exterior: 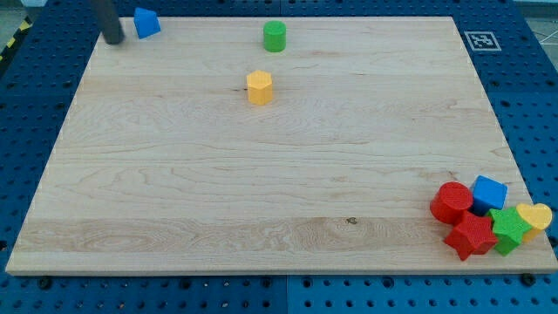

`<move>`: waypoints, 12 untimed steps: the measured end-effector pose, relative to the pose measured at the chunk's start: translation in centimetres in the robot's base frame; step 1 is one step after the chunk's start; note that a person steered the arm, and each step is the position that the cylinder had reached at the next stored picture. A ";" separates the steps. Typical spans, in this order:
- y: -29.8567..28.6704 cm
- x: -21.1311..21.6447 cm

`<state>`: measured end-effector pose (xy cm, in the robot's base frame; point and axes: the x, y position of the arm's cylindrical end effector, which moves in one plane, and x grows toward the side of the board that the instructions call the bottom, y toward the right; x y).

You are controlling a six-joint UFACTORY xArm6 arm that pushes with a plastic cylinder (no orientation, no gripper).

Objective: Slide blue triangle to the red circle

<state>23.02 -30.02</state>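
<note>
The blue triangle (146,23) sits at the view's top left corner of the wooden board (261,174). My tip (113,40) stands just to its left, a small gap apart. The red circle (451,202) lies far away at the view's bottom right, in a cluster of blocks.
A green cylinder (275,37) and a yellow hexagon (260,88) stand in the upper middle. Next to the red circle are a blue cube (488,194), a red star (471,235), a green star (508,228) and a yellow heart (534,216).
</note>
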 end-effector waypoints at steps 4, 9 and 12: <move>6.4 -3.8; 8.0 -2.2; 14.1 -0.6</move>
<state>22.42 -15.89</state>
